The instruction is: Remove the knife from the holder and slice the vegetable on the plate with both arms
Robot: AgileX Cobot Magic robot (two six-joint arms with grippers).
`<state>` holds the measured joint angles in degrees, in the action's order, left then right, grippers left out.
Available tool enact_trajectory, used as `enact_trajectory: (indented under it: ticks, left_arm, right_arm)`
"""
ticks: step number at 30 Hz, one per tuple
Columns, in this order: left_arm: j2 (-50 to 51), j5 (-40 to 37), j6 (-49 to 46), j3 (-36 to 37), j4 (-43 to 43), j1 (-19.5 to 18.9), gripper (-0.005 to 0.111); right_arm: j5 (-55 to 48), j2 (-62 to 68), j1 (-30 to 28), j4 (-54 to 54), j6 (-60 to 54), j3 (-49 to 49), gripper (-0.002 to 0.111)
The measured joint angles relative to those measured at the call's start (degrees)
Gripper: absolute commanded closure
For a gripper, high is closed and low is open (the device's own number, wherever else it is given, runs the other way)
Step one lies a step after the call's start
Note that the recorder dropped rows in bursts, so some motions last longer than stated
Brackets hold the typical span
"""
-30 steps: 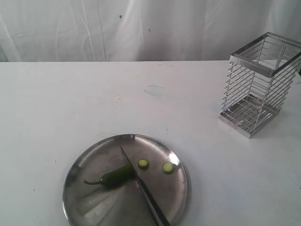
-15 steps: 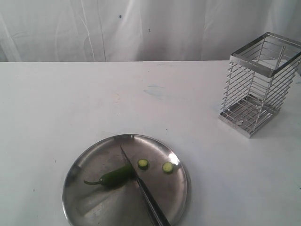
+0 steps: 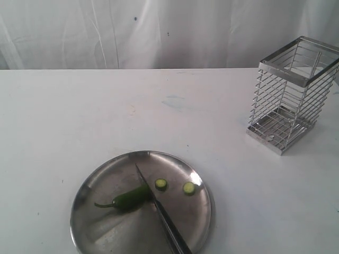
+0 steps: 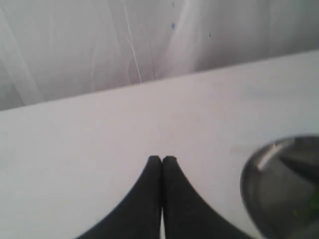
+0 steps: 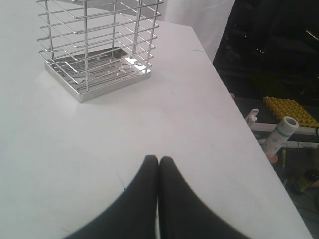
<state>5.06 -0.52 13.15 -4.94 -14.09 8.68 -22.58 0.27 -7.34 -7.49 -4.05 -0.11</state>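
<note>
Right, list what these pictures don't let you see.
- Knife: the handle end runs off the bottom edge of the exterior view.
- Plate: its near rim is cut by the same edge; in the left wrist view only a blurred part shows at the frame edge.
- Both arms: absent from the exterior view.
- Holder: its top is cut off in the right wrist view.
- Slices: too small to judge thickness.

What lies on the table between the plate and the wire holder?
Nothing: the exterior view shows only bare white table between the plate and the holder.
</note>
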Motion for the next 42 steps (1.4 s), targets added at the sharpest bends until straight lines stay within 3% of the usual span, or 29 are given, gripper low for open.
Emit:
enact_trajectory:
  ticks: [2,4,7,11,42]
  left_arm:
    - [-0.2,-4.0,-9.6,0.7,6.9,-0.5,0.107]
    - [-1.6,-6.5,-13.2,3.2,9.8,-2.0,0.107]
    - [-4.5,-14.1,-13.2,4.7,11.5,-7.6,0.107]
    - [-4.8,-15.0,-13.5,4.7,11.8,-10.9,0.107]
    - [-4.8,-13.0,-13.6,4.7,13.4,-11.2,0.107]
  right_arm:
    - [0.0,0.0,0.0,0.0,0.0,0.0,0.108]
    - [0.0,0.0,0.0,0.0,0.0,0.0,0.108]
    - [0.0,0.0,0.0,0.0,0.0,0.0,0.108]
    - [0.0,0.0,0.0,0.0,0.0,0.0,0.108]
    - [0.0,0.0,0.0,0.0,0.0,0.0,0.108]
